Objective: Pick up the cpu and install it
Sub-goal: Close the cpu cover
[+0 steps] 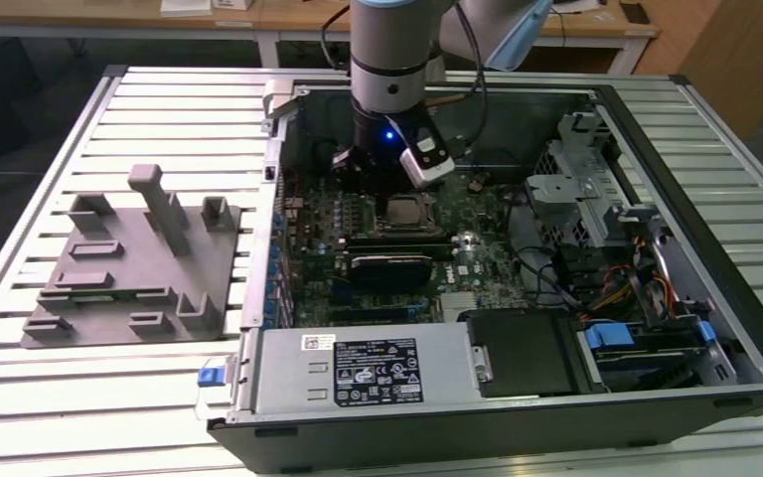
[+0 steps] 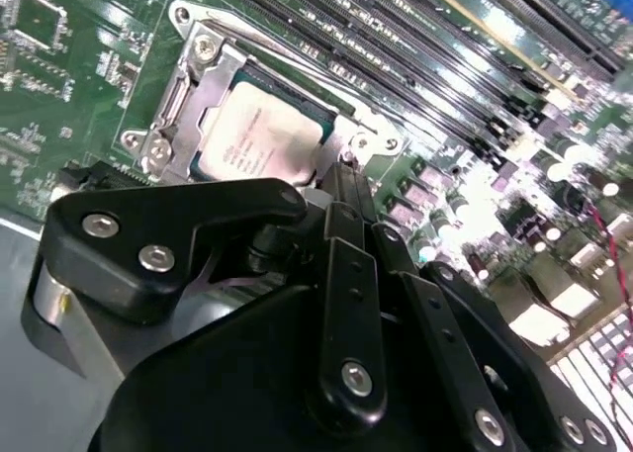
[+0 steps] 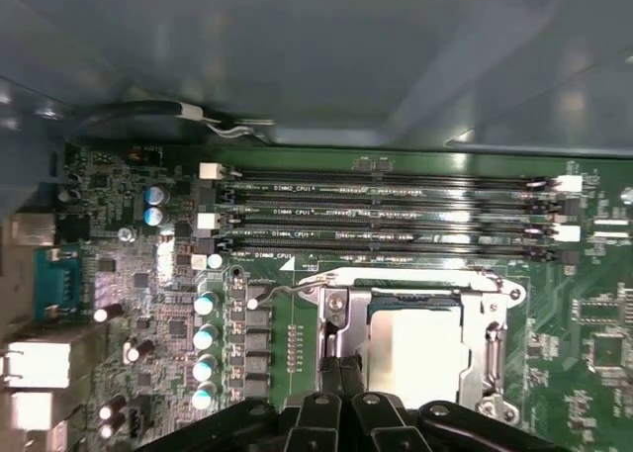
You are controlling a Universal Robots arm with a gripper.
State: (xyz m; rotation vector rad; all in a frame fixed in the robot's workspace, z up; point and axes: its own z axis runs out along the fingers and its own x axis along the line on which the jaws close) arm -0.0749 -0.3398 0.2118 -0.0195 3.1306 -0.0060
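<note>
One slatted metal table (image 1: 699, 109), bearing one open computer case (image 1: 515, 432) laid on its side. Inside the case, one green motherboard (image 1: 488, 273) carrying one square metal socket frame (image 3: 495, 348) near its middle. Well apart from the socket frame, at the case wall, one silver power supply (image 1: 355, 370). Well apart from the socket frame on the exterior view's left, outside the case, one grey fixture (image 1: 130, 268) flat on the slats. Near the socket frame, on the board, one black glossy module (image 1: 388, 268). Just beside the socket frame, four long black memory slots (image 3: 396, 215), parallel. At the socket frame's corner, one thin wire lever (image 3: 272, 292). Within the socket frame, one cpu (image 3: 415, 348), lying flat, pale metal top up. Over the socket frame, at the cpu's edge, one black gripper (image 3: 341, 371), drawn narrow, fingers close together, holding nothing; touching the cpu or just clear of it, cannot tell
</note>
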